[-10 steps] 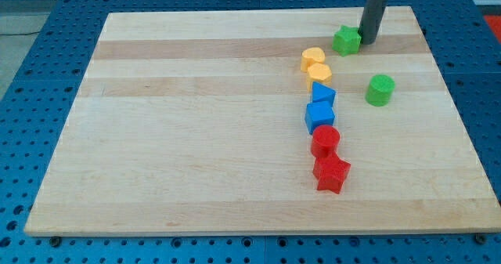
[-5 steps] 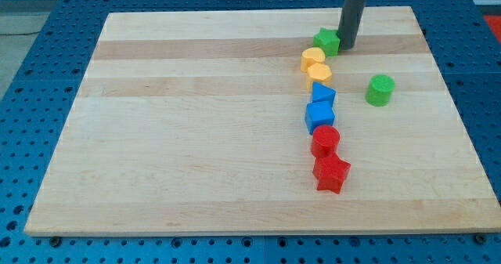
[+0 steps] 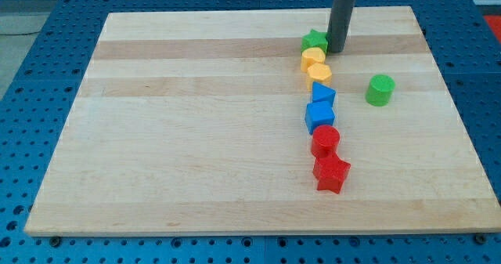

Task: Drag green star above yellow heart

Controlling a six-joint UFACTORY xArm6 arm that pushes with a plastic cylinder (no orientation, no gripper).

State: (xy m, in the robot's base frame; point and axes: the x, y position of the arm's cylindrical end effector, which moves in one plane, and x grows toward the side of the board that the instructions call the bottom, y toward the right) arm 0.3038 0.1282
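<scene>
The green star (image 3: 314, 41) lies near the view's top, right of centre, touching the top of the yellow heart (image 3: 313, 58). My tip (image 3: 337, 51) stands against the star's right side. Another yellow block (image 3: 319, 72) sits just below the heart, touching it.
Below the yellow blocks runs a column: a blue triangular block (image 3: 322, 95), a blue block (image 3: 319, 116), a red cylinder (image 3: 325, 141) and a red star (image 3: 331, 172). A green cylinder (image 3: 380, 89) stands to the right. The wooden board (image 3: 196, 139) lies on a blue pegboard table.
My tip has moved left and pushed the green star left with it, from up and right of the yellow heart to directly above it, now touching it.
</scene>
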